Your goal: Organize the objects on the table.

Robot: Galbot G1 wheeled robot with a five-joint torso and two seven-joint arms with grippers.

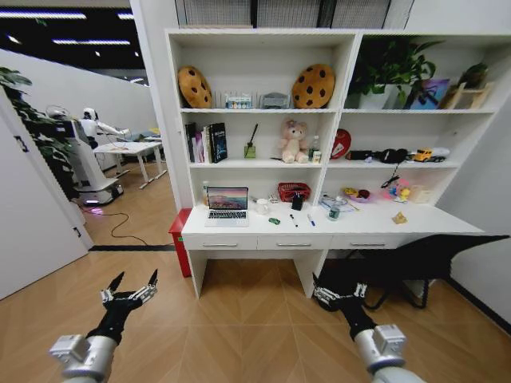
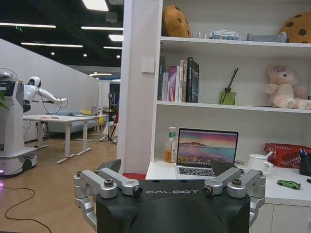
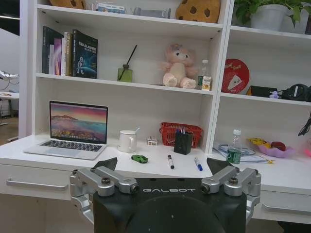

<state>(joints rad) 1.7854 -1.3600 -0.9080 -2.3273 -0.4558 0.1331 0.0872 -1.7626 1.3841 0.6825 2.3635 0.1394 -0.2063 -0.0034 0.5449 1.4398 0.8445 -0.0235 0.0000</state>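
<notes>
Two grippers hang low over the wooden floor in the head view, the left gripper (image 1: 130,289) and the right gripper (image 1: 339,294) both with fingers spread and empty, well short of the table (image 1: 447,219), a long white desk under the shelving. On its top sit the laptop (image 1: 227,207) with its lid up, the green toy car (image 1: 274,220) nearer the middle, and two pens (image 1: 294,220) just beside it. The left wrist view looks past that arm's open fingers at the laptop (image 2: 206,154), with a white mug (image 2: 257,163) beside it and the toy car (image 2: 289,184) farther along the top. The right wrist view faces the desk squarely: car (image 3: 139,158), black pen (image 3: 170,161) and blue pen (image 3: 198,164) lie apart on the front strip, a black pen holder (image 3: 183,142) behind them. By my judgement the pens are light, slick and prone to rolling, best pinched across the barrel at mid-length; the car is tiny and likely to skate, so grip its sides; the laptop is heavy and fragile, better taken by its base than its screen.
</notes>
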